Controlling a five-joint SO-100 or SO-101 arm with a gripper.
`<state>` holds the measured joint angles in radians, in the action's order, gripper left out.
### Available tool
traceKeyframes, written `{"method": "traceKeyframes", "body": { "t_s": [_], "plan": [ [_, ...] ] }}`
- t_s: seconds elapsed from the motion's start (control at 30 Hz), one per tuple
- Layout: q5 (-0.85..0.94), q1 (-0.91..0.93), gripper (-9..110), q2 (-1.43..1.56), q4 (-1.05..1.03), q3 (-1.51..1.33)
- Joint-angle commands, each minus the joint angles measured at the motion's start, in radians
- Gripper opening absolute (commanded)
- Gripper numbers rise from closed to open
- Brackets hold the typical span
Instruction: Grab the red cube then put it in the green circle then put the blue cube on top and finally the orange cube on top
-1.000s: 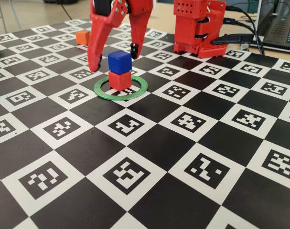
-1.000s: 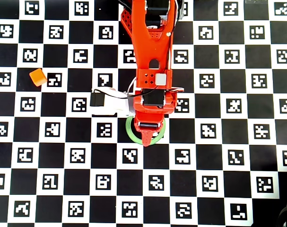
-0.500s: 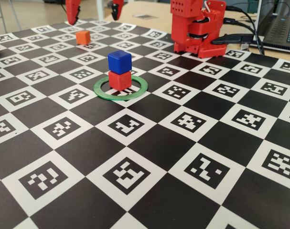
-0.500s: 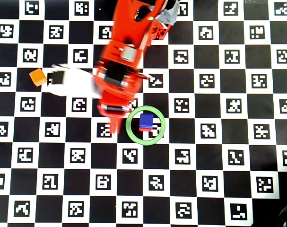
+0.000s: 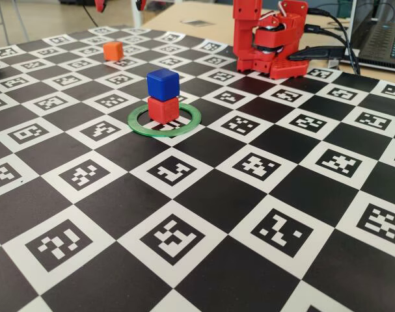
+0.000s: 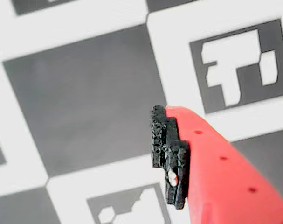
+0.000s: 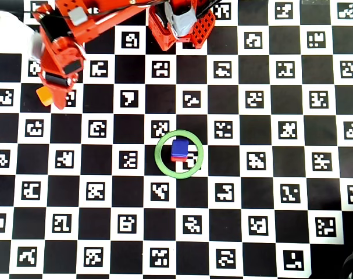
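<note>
At the far left of the overhead view we find the small matte bright-orange plastic cube (image 7: 45, 96) lying on the black-and-white checkered marker board (image 7: 269, 192); the red two-finger gripper (image 7: 55, 99) hangs right over it, its tip partly covering the cube's right side; in the fixed view the same cube (image 5: 112, 50) sits alone near the back-left of the board, clear of everything else. How far the jaws stand apart we cannot tell; the wrist view shows only one red finger with its black ribbed pad (image 6: 169, 156) above bare board, and nothing is seen in its hold. Moving right, the thin flat green plastic ring (image 7: 162, 165) lies near the board's middle; inside it the small matte red plastic cube (image 5: 163, 108) rests on the board, with the small matte deep-blue plastic cube (image 5: 163, 84) squarely on top of it. Two steps look done to us; the orange cube is what remains. We judge it light, stiff and not fragile, though its smooth faces and rounded edges may slip; we would take it across two opposite flat sides, at mid-height, jaws square to the faces; the two-cube stack looks easy to topple, so the last placing wants a soft, centred release.
</note>
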<state>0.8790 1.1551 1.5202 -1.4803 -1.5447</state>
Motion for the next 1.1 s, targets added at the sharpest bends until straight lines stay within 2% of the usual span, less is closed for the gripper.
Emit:
{"method": "traceKeyframes", "body": {
  "t_s": [0.0,0.23,0.53,1.07],
  "plan": [
    [0.035,0.04,36,-0.026,0.058,0.124],
    [0.117,0.072,42,-0.152,0.132,0.181],
    [0.181,0.08,46,-0.367,0.069,0.41],
    [0.258,0.078,46,-0.423,0.172,0.319]
  ]
}}
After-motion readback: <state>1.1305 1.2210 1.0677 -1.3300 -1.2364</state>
